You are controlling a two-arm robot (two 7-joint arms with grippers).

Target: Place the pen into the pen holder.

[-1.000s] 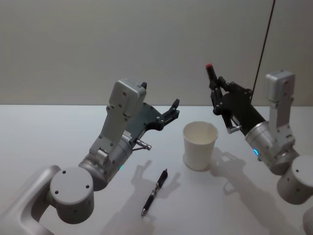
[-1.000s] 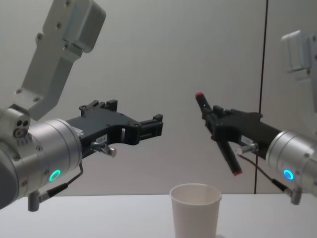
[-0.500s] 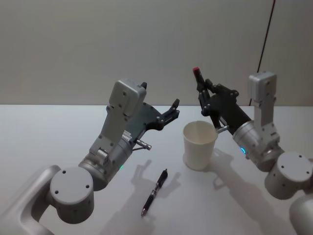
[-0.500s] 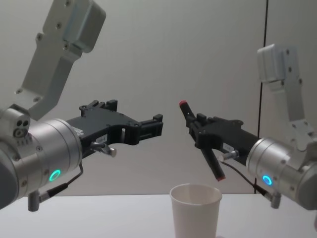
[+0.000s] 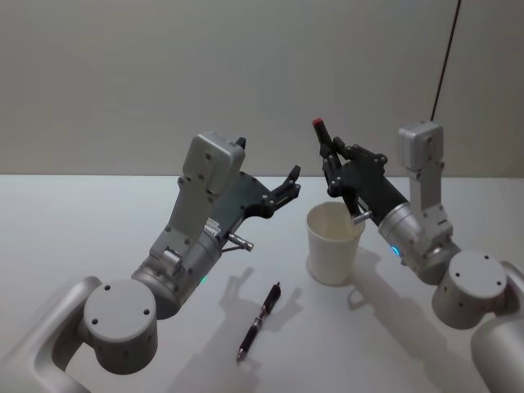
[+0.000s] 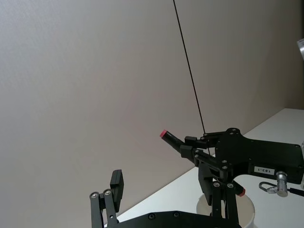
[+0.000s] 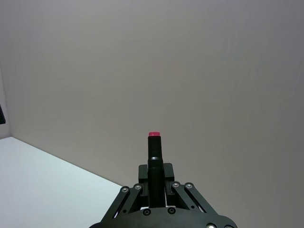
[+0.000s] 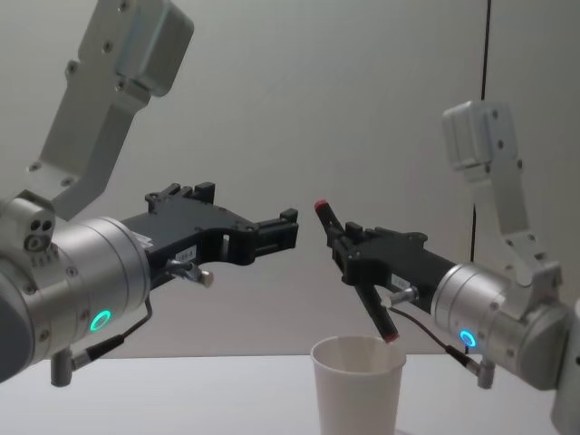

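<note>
**Pen held over the cup, not in yet**

Head view: right gripper (image 5: 332, 166) is up over the far side of the pen holder (image 5: 334, 246), fingers clamped on a black pen (image 5: 321, 137), tilted, red end up. Holder stands upright on the white table (image 5: 74, 237). Left gripper (image 5: 291, 184) hangs in the air just left of the holder, fingers spread, nothing btwn them. A second pen (image 5: 259, 322) lies flat on the table nearer the robot, front-left of the holder and apart from it.

Chest view: pen (image 8: 375, 313) slants down to the right w/ its lower red tip just above the holder's (image 8: 358, 390) rim, over the mouth. Right gripper grips it mid-shaft. Left gripper sits higher than the rim, off to the left.

Left wrist view: left gripper's fingers (image 6: 116, 184) are wide apart & empty. Beyond them is the right gripper w/ the pen, above the holder's rim.

Right wrist view: pen sticks out from btwn the closed fingers (image 7: 142, 175), red end toward a plain wall (image 7: 152, 57).
</note>
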